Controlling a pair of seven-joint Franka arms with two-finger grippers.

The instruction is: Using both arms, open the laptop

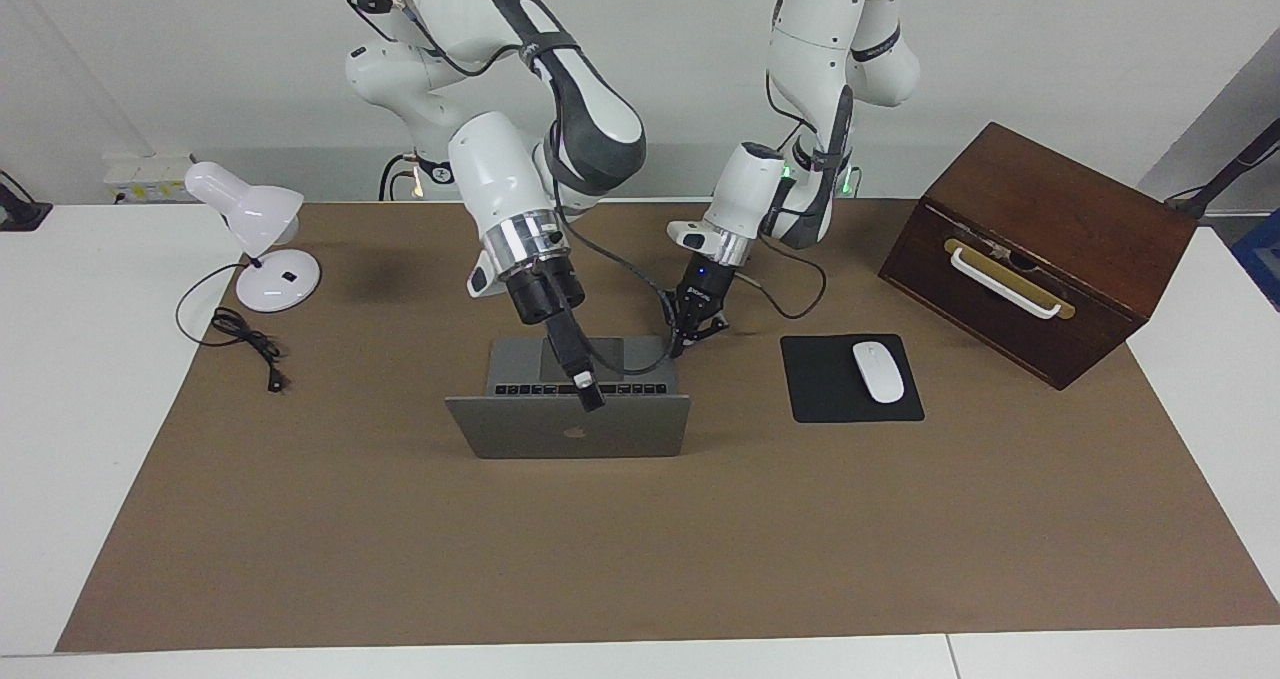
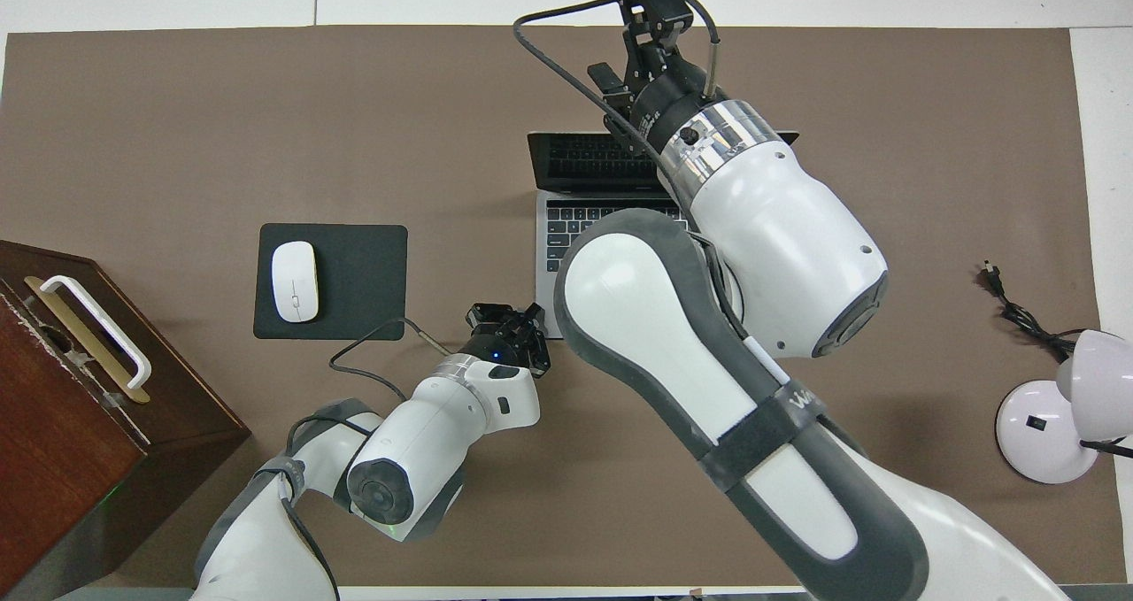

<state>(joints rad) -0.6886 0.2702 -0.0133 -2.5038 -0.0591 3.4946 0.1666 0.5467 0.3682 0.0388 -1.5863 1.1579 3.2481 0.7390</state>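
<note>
Thin silver-grey metal laptop (image 1: 568, 424) frame-centre is open, right claw (image 1: 590, 391) at lid top, left claw (image 1: 695, 334) at base corner, right grip empty, left grip unreadable; next: open left claw.

The laptop (image 1: 568, 427) (image 2: 589, 194) is a thin silver-grey unit standing open on the brown mat, near the middle of the table. Its lid is raised roughly upright, the dark apple logo on its back facing away from the robots. The dark keyboard and base lie flat on the robots' side of the lid.
</note>
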